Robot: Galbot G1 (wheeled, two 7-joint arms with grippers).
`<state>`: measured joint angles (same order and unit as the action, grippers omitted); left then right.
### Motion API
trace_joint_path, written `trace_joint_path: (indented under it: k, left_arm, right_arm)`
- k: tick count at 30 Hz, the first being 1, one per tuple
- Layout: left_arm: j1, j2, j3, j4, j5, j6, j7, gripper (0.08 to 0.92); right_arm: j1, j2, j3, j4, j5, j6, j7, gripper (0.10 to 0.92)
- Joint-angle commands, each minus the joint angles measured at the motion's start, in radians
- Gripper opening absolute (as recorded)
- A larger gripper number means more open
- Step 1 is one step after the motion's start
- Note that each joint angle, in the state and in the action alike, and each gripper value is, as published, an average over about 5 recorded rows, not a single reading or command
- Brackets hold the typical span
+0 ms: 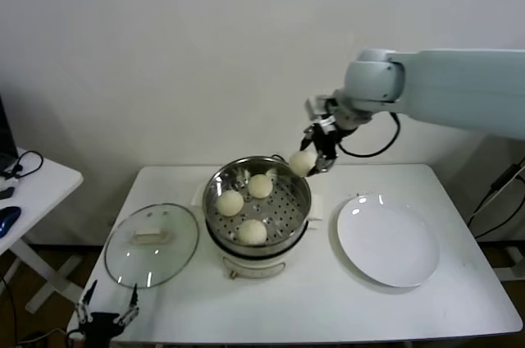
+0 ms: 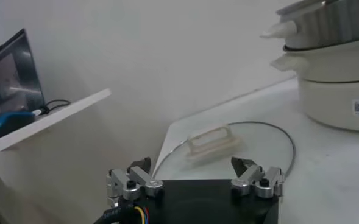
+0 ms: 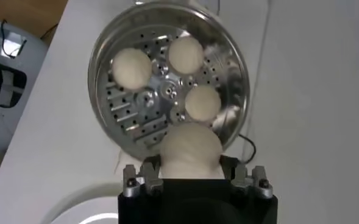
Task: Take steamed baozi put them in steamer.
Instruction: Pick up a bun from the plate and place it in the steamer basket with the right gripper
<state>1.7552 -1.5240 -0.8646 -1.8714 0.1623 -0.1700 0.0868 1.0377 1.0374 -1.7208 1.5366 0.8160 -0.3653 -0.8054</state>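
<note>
The last baozi (image 1: 301,162) is gripped by the right end effector (image 1: 316,157) above the steamer (image 1: 257,200) far-right rim. Judged next: it must be carried inward, then released. The left end effector (image 1: 107,313) is parked open at the counter's near-left edge.

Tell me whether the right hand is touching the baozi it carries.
Touching. The right wrist view shows the right hand shut on the fourth baozi, fingers pressed against both its sides, above the steamer rim.

Three baozi (image 1: 244,204) in steamer (image 1: 218,185); lid (image 1: 152,244) left; plate (image 1: 388,241) right
</note>
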Motion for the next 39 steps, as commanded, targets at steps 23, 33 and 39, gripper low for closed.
trace_joint_path:
  k: [23,33,39]
  left_arm:
    - [-0.004,-0.001,-0.017,0.018,-0.003,-0.008,-0.002,0.823]
    - [-0.005,0.002,-0.018,0.015,-0.002,-0.006,-0.001,0.823]
    - [-0.005,0.003,-0.017,0.009,-0.002,-0.005,-0.002,0.823]
  right_arm:
    - [-0.348,0.134,0.083,-0.087,-0.248,-0.066,0.087,0.662]
    - [-0.351,0.125,0.085,-0.088,-0.260,-0.059,0.086,0.662]
    - [-0.322,0.113,0.098,-0.083,-0.246,-0.034,0.075,0.716]
